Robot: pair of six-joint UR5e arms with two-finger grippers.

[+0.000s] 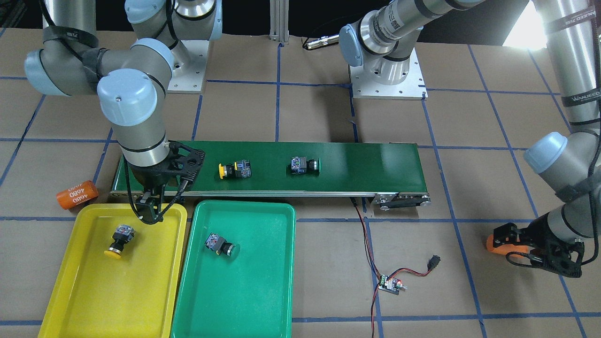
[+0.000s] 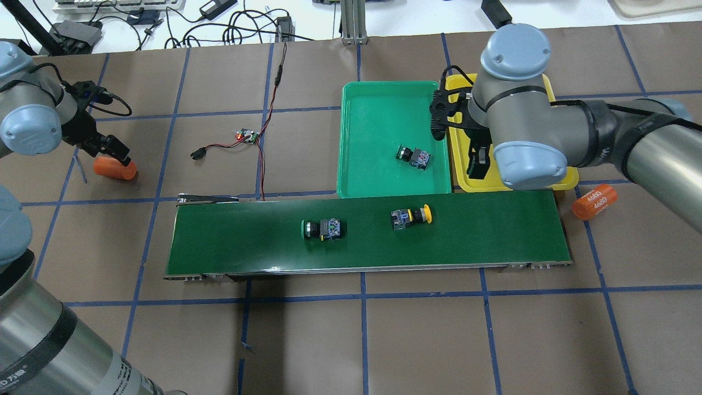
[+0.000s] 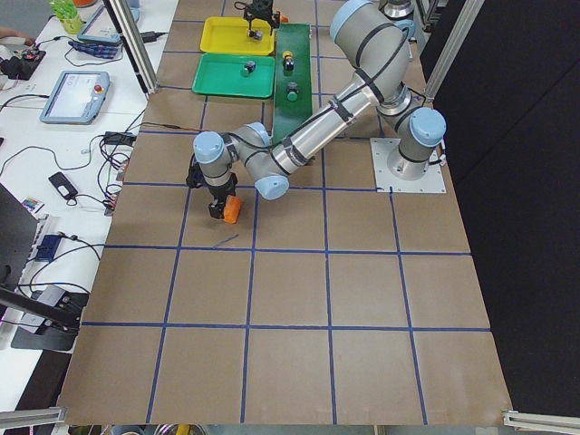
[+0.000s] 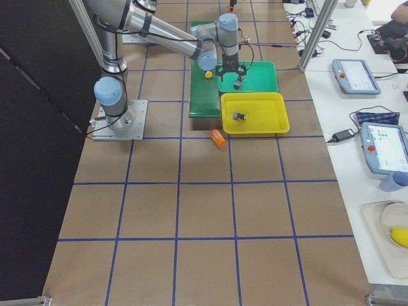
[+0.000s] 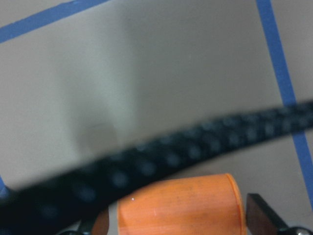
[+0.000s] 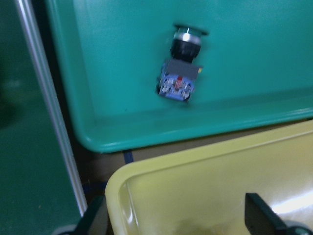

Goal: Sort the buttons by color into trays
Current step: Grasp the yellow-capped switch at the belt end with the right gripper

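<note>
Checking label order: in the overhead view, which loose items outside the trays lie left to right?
orange cylinder → circuit board → green-capped button → yellow-capped button → second orange cylinder

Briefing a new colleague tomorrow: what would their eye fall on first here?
The bright yellow tray holding a yellow-capped button and the green tray holding a green-capped button, side by side along the conveyor belt. Two more buttons lie on the belt, and the right end effector hovers open over the yellow tray's corner.
</note>
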